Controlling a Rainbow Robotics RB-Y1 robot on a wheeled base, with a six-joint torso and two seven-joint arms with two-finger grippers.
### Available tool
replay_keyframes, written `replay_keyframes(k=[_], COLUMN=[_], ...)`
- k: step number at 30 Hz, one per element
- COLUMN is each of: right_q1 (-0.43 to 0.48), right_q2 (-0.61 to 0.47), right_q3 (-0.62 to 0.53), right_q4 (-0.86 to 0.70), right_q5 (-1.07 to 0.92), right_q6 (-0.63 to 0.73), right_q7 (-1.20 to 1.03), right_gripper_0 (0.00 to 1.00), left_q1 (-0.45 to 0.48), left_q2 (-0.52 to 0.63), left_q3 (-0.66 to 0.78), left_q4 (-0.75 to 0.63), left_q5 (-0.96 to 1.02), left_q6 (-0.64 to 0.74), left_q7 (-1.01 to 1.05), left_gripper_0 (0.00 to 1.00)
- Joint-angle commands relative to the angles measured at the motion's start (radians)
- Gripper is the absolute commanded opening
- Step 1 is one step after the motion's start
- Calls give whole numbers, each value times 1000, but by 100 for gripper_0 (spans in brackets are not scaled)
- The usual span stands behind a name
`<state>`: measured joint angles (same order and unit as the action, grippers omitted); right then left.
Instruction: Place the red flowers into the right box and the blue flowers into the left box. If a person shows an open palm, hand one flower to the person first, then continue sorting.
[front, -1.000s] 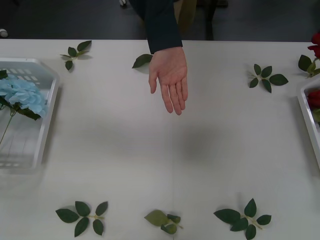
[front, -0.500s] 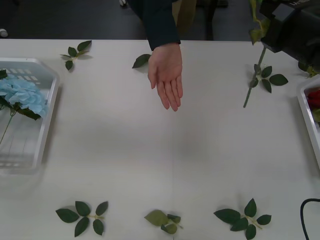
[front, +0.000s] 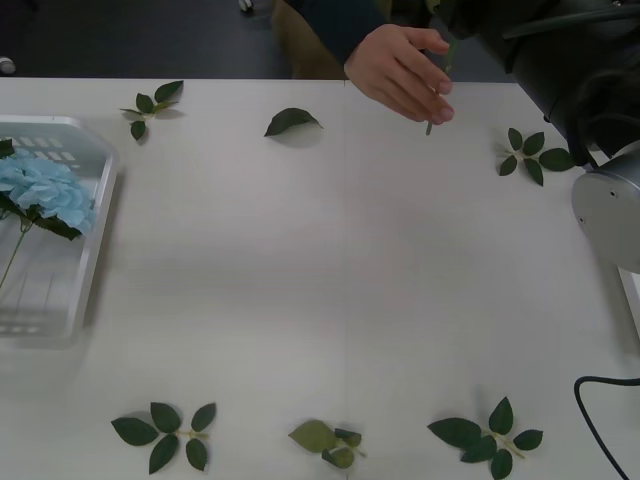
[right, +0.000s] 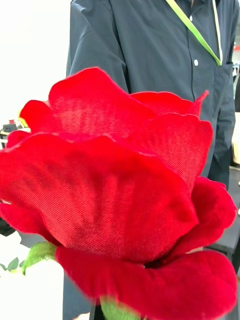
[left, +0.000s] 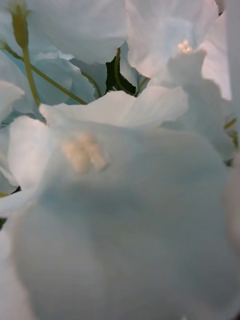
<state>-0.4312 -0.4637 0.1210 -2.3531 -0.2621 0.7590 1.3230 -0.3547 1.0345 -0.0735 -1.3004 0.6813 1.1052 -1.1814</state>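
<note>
Person's hand (front: 400, 70) pinches rose stem (front: 431, 124); right arm (front: 560, 60) alongside, fingers' state unclear.

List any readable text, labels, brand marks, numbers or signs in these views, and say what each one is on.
No readable text anywhere.
Shallow white plastic left box: no label.
Pale sky-blue artificial flower cluster in it: no tag.
Red fabric rose: no tag.
Person's dark button shirt and thin green lanyard: no print visible.
Person's bare hand pinching the thin green stem: nothing written.
White table and loose green leaf sprigs: unmarked.
</note>
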Motion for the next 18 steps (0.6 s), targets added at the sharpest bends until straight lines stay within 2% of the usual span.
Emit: replay_keyframes(k=[1, 11, 12, 14, 15, 16, 18], right_q1=[-40, -38, -37, -37, -37, -37, -37], right_q2=[19, 14, 13, 13, 11, 13, 10], right_q3=[9, 9, 9, 9, 9, 9, 9], right_q4=[15, 17, 17, 17, 17, 17, 17], right_q5=[21, 30, 30, 30, 32, 32, 27], right_q6=[-40, -43, -41, -41, -43, -41, -43], right_q7=[-39, -51, -51, -51, -51, -51, -48], right_gripper_0=[0, 0, 7, 29, 49, 61, 69], left_q1=[-38, -38, -38, -38, -38, -38, -38], left_q2=[6, 9, 9, 9, 9, 9, 9], left_q3=[-8, -8, -8, -8, -8, -8, -8], left_q4=[-23, -43, -43, -42, -43, -43, -43], left_q5=[3, 4, 4, 3, 4, 3, 3], left_q6=[25, 42, 42, 42, 42, 42, 42], left_q7=[-3, -4, -4, -4, -4, -4, -3], left_gripper_0=[100, 100, 100, 100, 100, 100, 100])
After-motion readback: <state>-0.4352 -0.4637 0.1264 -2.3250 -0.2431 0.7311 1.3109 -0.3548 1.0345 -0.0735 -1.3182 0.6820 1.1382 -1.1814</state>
